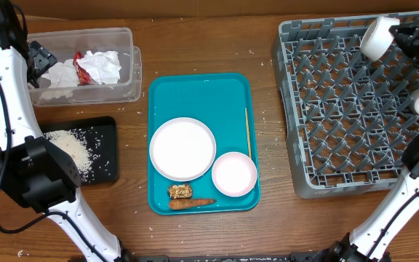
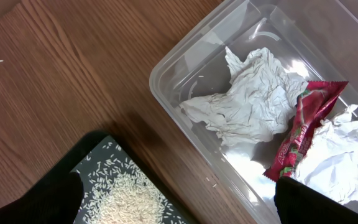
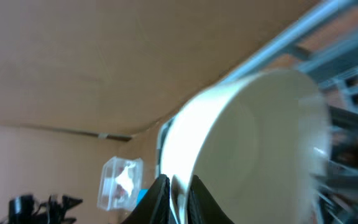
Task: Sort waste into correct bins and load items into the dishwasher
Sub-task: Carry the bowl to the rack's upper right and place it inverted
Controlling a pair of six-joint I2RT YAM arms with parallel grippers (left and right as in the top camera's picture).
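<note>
Tissue (image 1: 104, 65) lies binned far left; right gripper (image 1: 406, 33) pinches a cup (image 1: 377, 36) over the rack (image 1: 340, 131); left gripper (image 2: 179, 208) hangs spread, empty; plate (image 1: 182, 148), bowl (image 1: 234, 174), scraps (image 1: 188, 196) await sorting.

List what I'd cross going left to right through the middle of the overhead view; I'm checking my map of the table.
black tray of rice → white plate → small bowl → grey dish rack
</note>
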